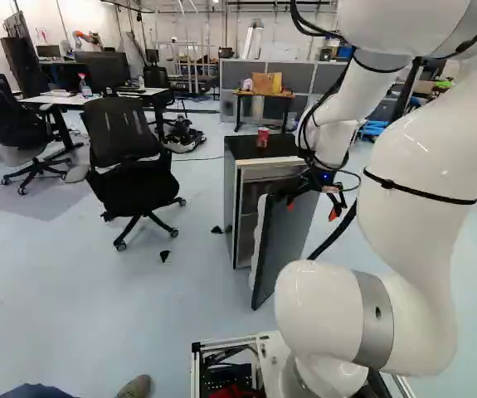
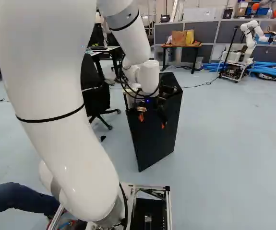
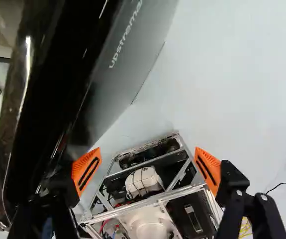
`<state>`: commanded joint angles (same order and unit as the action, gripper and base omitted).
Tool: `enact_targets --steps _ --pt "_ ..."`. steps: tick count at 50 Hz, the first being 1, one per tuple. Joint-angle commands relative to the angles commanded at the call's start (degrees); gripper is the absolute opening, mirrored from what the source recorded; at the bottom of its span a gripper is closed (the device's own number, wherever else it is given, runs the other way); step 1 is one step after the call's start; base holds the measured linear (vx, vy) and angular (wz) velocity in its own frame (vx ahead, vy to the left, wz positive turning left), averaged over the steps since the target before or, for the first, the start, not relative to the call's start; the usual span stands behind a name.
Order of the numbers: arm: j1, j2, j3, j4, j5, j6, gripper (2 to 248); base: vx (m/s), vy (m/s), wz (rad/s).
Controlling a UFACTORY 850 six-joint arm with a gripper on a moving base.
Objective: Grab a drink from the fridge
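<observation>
Orange-padded fingers (image 2: 141, 117), spread wide with only air between them, hang up by the top of the fridge door (image 1: 288, 240), on its outer side. One finger is right next to the dark door in the wrist view, and honestly I can't tell if it's touching. Looking past the gap you get the metal frame (image 3: 180, 141) of the moving base, with a white boxy part (image 3: 144, 181) sitting in it, and pale floor (image 3: 232, 94) beside that. The white arm (image 2: 66, 120) reaches forward and over to the door. Door's partway open, so the left base view gets a peek into the fridge (image 1: 230, 191), but it's too small and dim in there to make out any drinks. The drink I can spot is a red can (image 1: 263, 137), upright on top of the fridge, just behind the arm's wrist end. Farther out, a black mesh chair (image 1: 126, 162) sits left of the fridge in the left base view, near a desk (image 1: 80, 100). Back by the grey partitions (image 1: 296, 76), a wooden surface (image 2: 182, 46) has a brown bag (image 2: 178, 38) and a yellow one on it, and another robot (image 2: 249, 40) is parked beside some blue tubes (image 2: 272, 72).
</observation>
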<state>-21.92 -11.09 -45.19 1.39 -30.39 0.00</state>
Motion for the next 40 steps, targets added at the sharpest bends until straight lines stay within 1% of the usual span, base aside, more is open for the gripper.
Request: enact_targets --steps 24,40 --pt "3.9 -1.6 -2.0 -1.5 4.1 0.0 247 0.0 0.0 0.0" --pt "6.1 -3.0 -3.7 -1.9 6.7 0.0 247 0.0 0.0 0.0"
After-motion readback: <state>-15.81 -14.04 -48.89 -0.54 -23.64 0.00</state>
